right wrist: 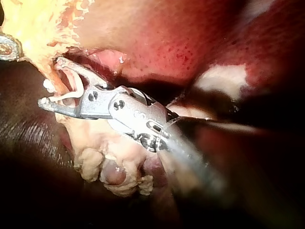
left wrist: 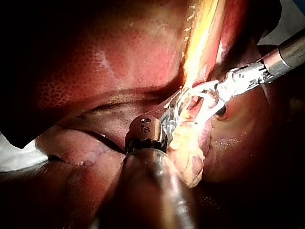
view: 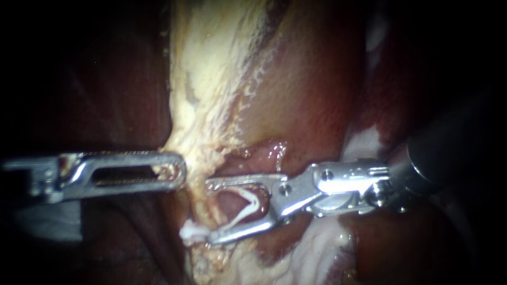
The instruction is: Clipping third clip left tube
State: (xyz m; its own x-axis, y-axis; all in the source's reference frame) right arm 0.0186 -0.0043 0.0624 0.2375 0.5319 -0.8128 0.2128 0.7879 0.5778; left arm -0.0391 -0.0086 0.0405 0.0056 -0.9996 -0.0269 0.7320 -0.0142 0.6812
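Close view with no room visible; dark red liver [view: 311, 95] fills the background.
Light is bright on the middle of the liver and fades to black at left and right. In the left wrist view, a white sheet [left wrist: 14, 157] shows past the liver's edge.

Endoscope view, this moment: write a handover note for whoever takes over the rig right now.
Left instrument: its tip is at the edge of the pale tissue. Whether it grips the tissue cannot be made out.
Right instrument: holds a white clip, spread wide, straddling the tube.
Done: the clip is placed around the tube but not closed.
Left to do: probably check the seating, squeeze the clip shut on the tube, then release and back out.
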